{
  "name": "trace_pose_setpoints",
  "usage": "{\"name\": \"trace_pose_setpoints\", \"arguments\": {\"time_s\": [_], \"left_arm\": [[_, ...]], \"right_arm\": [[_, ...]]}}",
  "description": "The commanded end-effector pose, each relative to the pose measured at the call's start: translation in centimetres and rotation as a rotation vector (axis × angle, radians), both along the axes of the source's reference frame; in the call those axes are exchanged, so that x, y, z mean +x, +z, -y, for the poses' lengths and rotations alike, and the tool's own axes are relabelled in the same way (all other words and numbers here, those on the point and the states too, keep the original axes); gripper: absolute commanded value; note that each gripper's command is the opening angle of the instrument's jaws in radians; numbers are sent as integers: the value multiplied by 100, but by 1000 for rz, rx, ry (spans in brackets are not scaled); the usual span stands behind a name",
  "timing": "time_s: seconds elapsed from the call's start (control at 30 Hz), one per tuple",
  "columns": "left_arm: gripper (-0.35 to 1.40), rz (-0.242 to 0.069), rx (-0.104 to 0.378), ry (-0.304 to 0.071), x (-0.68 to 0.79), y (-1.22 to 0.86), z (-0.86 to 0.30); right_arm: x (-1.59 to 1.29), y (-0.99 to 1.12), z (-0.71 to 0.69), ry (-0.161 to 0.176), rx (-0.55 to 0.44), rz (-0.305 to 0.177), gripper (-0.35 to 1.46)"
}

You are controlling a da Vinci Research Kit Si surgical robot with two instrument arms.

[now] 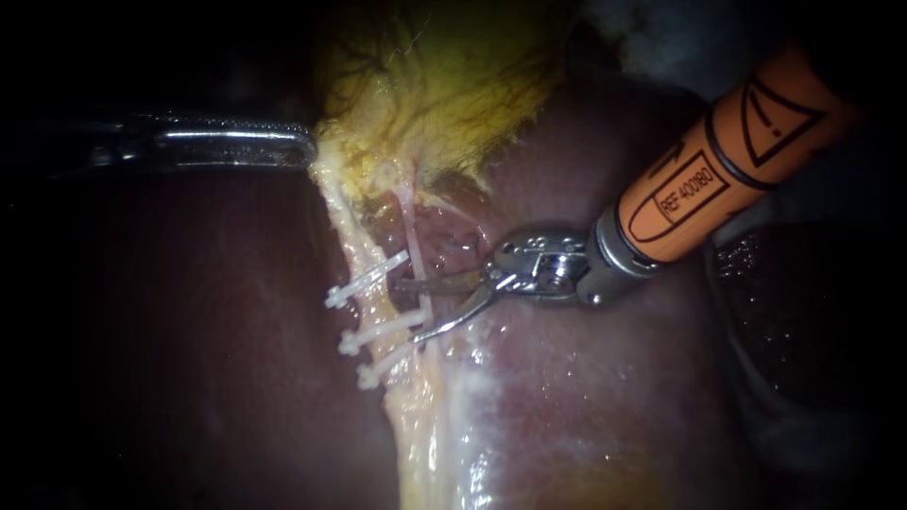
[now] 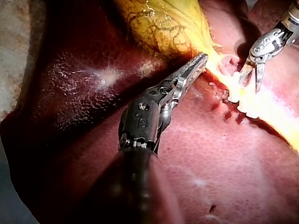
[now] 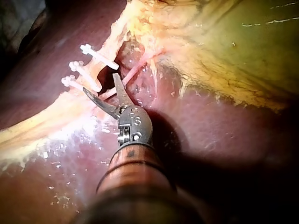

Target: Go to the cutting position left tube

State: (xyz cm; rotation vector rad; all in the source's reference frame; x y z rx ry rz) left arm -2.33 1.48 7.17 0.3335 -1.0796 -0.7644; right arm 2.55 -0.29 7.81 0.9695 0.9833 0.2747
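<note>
Blades form the claw of the right instrument, and they stand open with a clear gap between them. The left tube, a thin pale strand, runs down from the gallbladder and reaches that claw. In the right wrist view the left tube passes into the gap between the open blades of the right instrument; I cannot tell if either blade touches it. Three white clips sit across the tube just beside and ahead of the claw, one blade lying between the clips and the other close alongside them. A second fine strand runs close beside the tube on the claw's side.

The left instrument is well apart from the right claw, beyond the clips. Its claw is closed, its tip pinching the yellow edge of the gallbladder, which is drawn to a point there. In the left wrist view the left instrument reaches over the liver, and the right instrument shows ahead of it, blades apart over the clips.

Dark red liver lies under both claws, wet and shining beneath the right one.
</note>
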Motion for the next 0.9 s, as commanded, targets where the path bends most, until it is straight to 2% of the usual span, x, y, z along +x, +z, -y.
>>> {"name": "trace_pose_setpoints", "arguments": {"time_s": [0.03, 0.23, 0.53, 0.77, 0.9], "left_arm": [[-35, 0, 0, 0, 0, 0, 0], [-35, -1, 0, -1, -1, 1, 0], [-35, -1, -1, -1, -2, 1, 1], [-35, -1, -1, -1, -2, 2, 1], [-35, -1, -1, -1, -2, 2, 1]], "right_arm": [[0, 1, -1, -6, 7, -10, 122], [7, 2, -2, -33, 47, -62, 122], [35, 4, -6, -59, 108, -117, 122], [53, -2, 0, -61, 135, -142, 122], [65, -4, 2, -49, 148, -154, 122]]}}
